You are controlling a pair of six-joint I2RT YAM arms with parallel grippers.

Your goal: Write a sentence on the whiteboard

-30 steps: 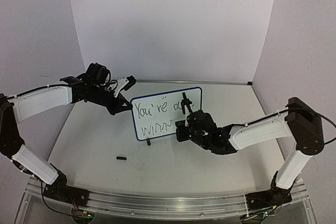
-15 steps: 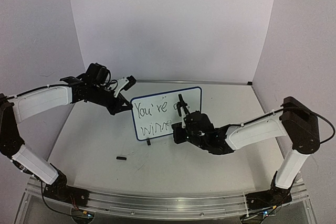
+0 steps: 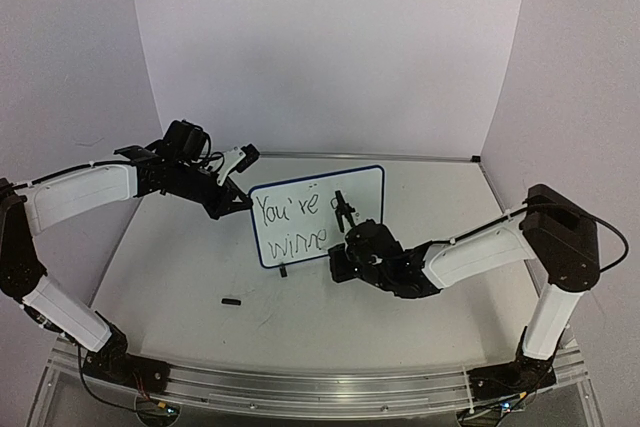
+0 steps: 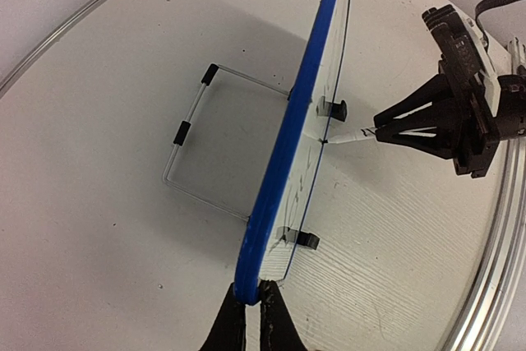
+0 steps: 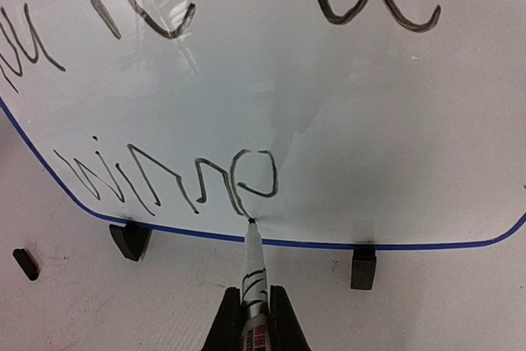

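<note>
Nearest the arm bases, a small black piece (image 3: 231,300), possibly the pen's cap, lies on the table (image 3: 180,277), well apart from the work. Beyond it the right gripper (image 5: 255,311) has its fingers closed tight on the marker (image 5: 253,262). The marker's tip touches the whiteboard (image 5: 345,137) at the tail of the last letter in the lower row, just above the blue frame (image 5: 205,234). The sentence (image 5: 168,182) looks unfinished, since the lower row stops partway along.

The whiteboard stands upright on its feet (image 5: 130,240) near the middle of the table, between the two grippers. At its far left edge the left gripper (image 4: 249,302) is pinched shut on the frame, and a wire prop (image 4: 191,133) braces the back.

To write the next letter well, I judge the tip should travel right and slightly up, as little white is left below. The pressure should be light and even so the board does not tip back or slide, and the left grip should hold firm.
</note>
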